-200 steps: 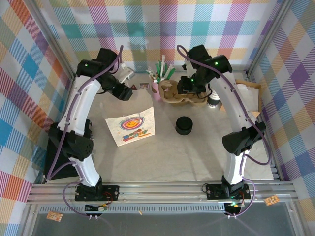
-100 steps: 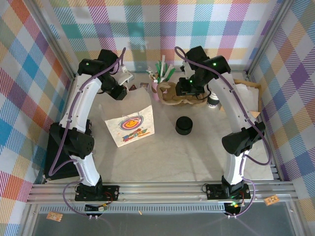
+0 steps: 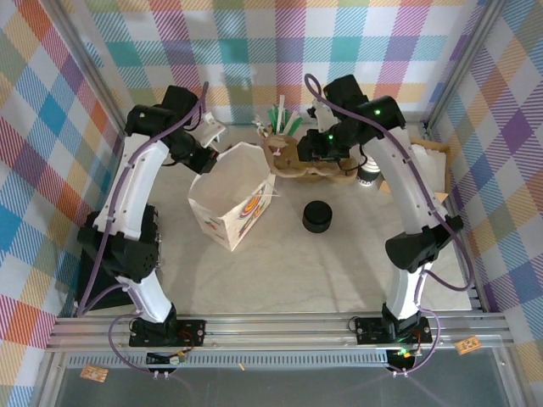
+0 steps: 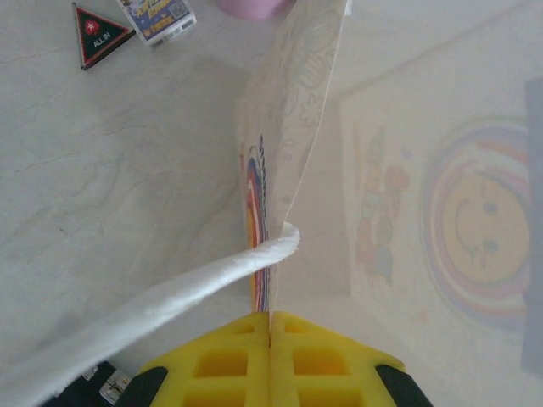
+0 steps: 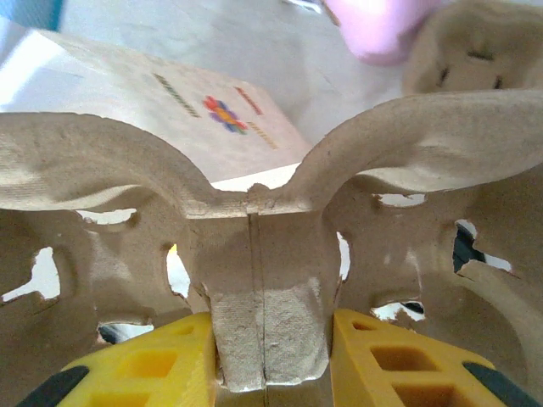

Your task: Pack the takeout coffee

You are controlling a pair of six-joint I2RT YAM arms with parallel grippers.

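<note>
The takeout coffee (image 3: pixel 367 175), a white paper cup with a black band and a round white plastic lid, stands upright toward the far right corner of the worktop (image 3: pixel 280 271). It is partly hidden behind the right forearm, with its long axis vertical. It sits just beside the right end of the brown moulded-pulp cup carrier (image 3: pixel 288 159); whether the two touch I cannot tell.

The right pincer (image 3: pixel 307 154) is clamped on that cup carrier. In the wrist view its yellow fingers (image 5: pixel 382 356) press either side of the carrier's centre ridge.

The left pincer (image 3: pixel 206 159) is closed tight on the rim of the white paper bag (image 3: pixel 233 203) printed with a smiley face. It holds the bag's mouth open near the far left part of the worktop, and the white twisted handle (image 4: pixel 170 297) trails out beside its fingers.

The relation that matters is this: the coffee lies to the right of the right pincer, while the open bag lies to its left, so the carrier sits between cup and bag. The right arm is much the nearer to the cup but already has a load. The left arm is well apart from the cup and is needed at the bag.

A squat black round lid stack (image 3: pixel 316 216) stands nearer the middle, apart from all of this.
</note>
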